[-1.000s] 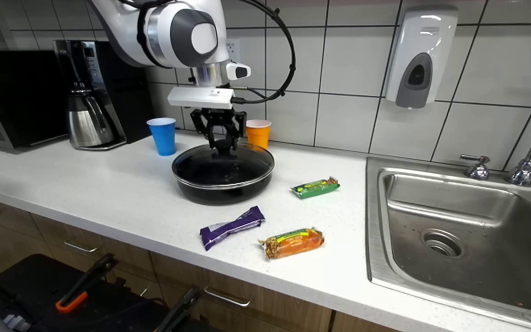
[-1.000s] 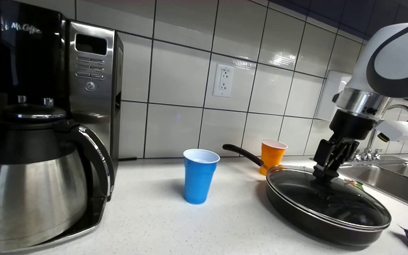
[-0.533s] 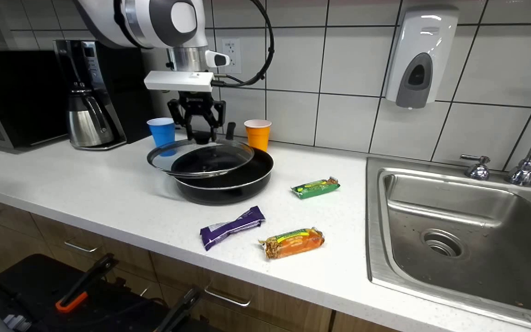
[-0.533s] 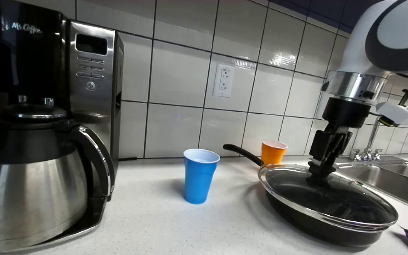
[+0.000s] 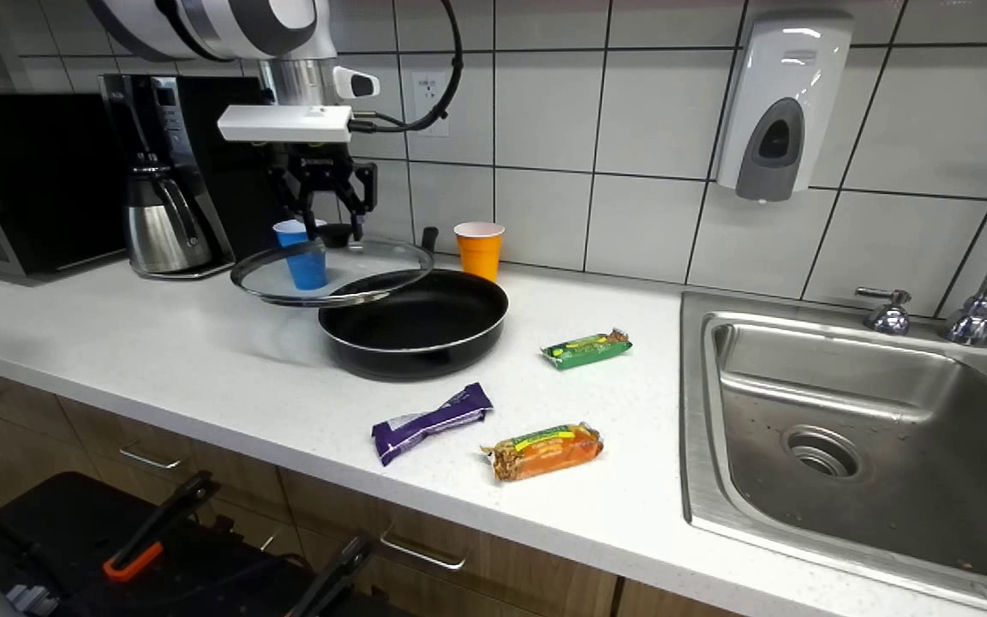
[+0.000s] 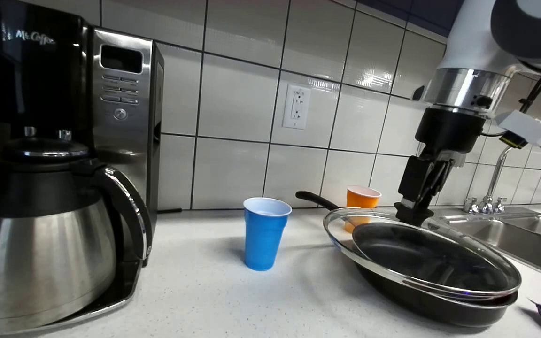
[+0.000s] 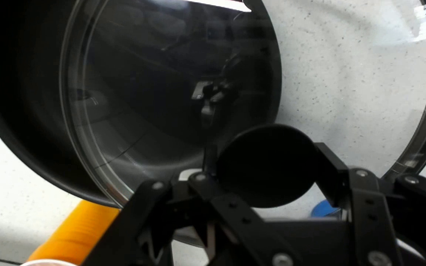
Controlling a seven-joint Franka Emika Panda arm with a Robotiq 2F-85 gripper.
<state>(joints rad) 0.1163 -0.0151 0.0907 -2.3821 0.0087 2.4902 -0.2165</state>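
Looks maybe halfway there. Pinching the black knob (image 7: 266, 166) of the glass lid (image 5: 339, 268) in the gripper (image 5: 335, 231), left of centre in an exterior view. Already have the lid lifted off the pan (image 5: 429, 330), up and to the left of it in that frame. In the wrist view, overlaps a good part of the pan, with bare pan only toward the left edge. Can't tell if touching anywhere. Not yet set down on the counter (image 5: 159, 343) or let go of, so reads as unfinished to me.
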